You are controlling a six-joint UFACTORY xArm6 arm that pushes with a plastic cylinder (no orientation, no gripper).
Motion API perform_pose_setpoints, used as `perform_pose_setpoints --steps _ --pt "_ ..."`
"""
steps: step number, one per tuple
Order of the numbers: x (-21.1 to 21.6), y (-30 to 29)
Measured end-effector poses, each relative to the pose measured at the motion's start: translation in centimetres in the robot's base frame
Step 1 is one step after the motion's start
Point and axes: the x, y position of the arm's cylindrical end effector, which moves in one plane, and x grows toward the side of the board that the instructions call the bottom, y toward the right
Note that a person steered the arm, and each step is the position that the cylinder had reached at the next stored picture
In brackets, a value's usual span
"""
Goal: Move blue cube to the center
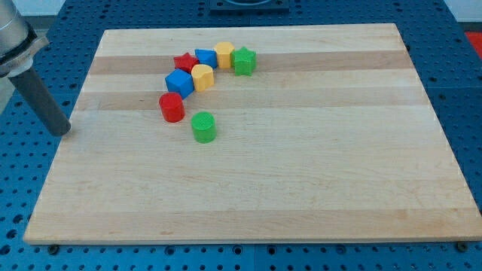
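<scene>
The rod [41, 94] is cut off by the view's left and top edges, so only its lower length and my tip [65, 131] show, just off the left edge of the wooden board [301, 173] and well apart from the blocks. The red star-shaped block [184, 61] is partly hidden behind the blue cube [179, 81] and the yellow block [202, 76] in front of it, and the second blue block [205, 56], wedged between the red star and another yellow block [224, 53], shows too little to settle its shape. A dark fixture [245, 4] at the view's top is cut off by the edge, and what it is cannot be told.
</scene>
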Motion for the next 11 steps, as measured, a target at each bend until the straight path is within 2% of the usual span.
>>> perform_pose_setpoints --steps 2,3,5,6,8,9,11 --pt "-8.4 0.1" --pt "-10.2 2.2" --pt "-10.2 16.0" --pt "-10.0 20.7" --pt "-9.3 15.9" --pt "-7.9 17.8" --pt "-7.1 27.5"
